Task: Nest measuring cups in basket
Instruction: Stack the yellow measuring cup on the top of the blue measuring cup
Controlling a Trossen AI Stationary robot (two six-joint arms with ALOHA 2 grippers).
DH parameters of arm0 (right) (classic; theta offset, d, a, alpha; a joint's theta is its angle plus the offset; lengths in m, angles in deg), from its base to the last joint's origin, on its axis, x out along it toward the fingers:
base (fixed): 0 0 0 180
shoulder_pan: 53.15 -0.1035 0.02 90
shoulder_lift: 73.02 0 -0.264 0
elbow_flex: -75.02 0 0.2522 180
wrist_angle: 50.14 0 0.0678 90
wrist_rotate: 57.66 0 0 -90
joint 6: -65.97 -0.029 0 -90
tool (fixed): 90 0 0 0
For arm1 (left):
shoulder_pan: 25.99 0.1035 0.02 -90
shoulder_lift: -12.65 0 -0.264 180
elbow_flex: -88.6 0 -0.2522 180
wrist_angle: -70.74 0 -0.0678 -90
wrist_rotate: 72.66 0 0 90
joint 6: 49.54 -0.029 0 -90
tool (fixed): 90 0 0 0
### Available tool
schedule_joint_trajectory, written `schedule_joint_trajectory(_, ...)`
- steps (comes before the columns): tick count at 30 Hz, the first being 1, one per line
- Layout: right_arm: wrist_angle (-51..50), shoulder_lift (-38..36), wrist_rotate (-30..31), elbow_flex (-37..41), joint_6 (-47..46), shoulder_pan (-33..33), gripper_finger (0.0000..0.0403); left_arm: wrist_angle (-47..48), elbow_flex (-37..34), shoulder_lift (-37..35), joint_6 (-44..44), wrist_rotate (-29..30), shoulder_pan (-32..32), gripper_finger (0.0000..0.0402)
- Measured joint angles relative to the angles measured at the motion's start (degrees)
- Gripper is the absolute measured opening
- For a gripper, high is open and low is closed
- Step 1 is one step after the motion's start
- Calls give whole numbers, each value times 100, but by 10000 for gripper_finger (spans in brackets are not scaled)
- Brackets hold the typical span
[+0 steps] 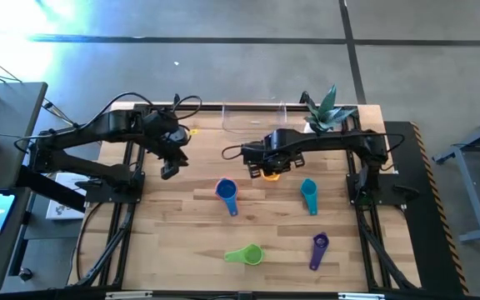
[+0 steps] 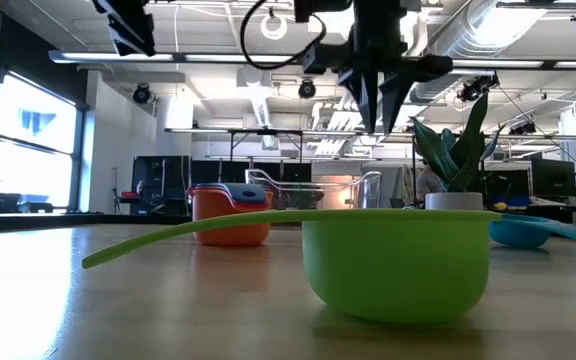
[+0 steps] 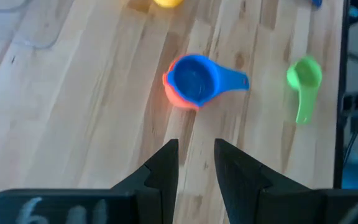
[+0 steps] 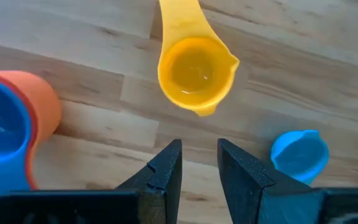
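Wooden planks make the table (image 1: 182, 217), the largest thing in the scene, and at its far edge stands the clear basket (image 1: 252, 117), with a small plant (image 1: 323, 112) beside it. No cup can be seen inside the basket from above.

Next in size are the two dark arms. The right gripper (image 4: 199, 163) hangs above the middle of the table, directly over the yellow cup (image 4: 196, 73), which lies free on the wood. The left gripper (image 3: 196, 163) waits at the left side, high above the table.

Then come the cups. The blue cup (image 1: 227, 192) already sits inside the orange cup (image 4: 39, 109), just beside the yellow one. The teal cup (image 1: 308, 193) lies to the right, the green cup (image 1: 247, 254) and the purple cup (image 1: 318, 248) near the front edge, well apart from each other.

The step in hand seems to be picking up the yellow cup. To do it well, I think the right gripper should go straight down with one finger inside the bowl and one outside, so it takes the rim, or it should take the flat handle; the cup is light and can slide away easily.

Smallest are the fingers. The right fingers (image 4: 166, 165) stand a little apart, with a narrow gap, and hold nothing and touch nothing. The left fingers (image 3: 165, 165) show the same narrow gap and are also empty.
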Motion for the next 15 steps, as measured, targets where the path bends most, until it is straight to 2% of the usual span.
schedule_joint_trajectory(5,192,2,1,438,-143,22,100,292,0,-120,-307,8,0,92)
schedule_joint_trajectory(15,598,-2,139,1150,-120,256,140,306,0,-154,-450,70,0,92)
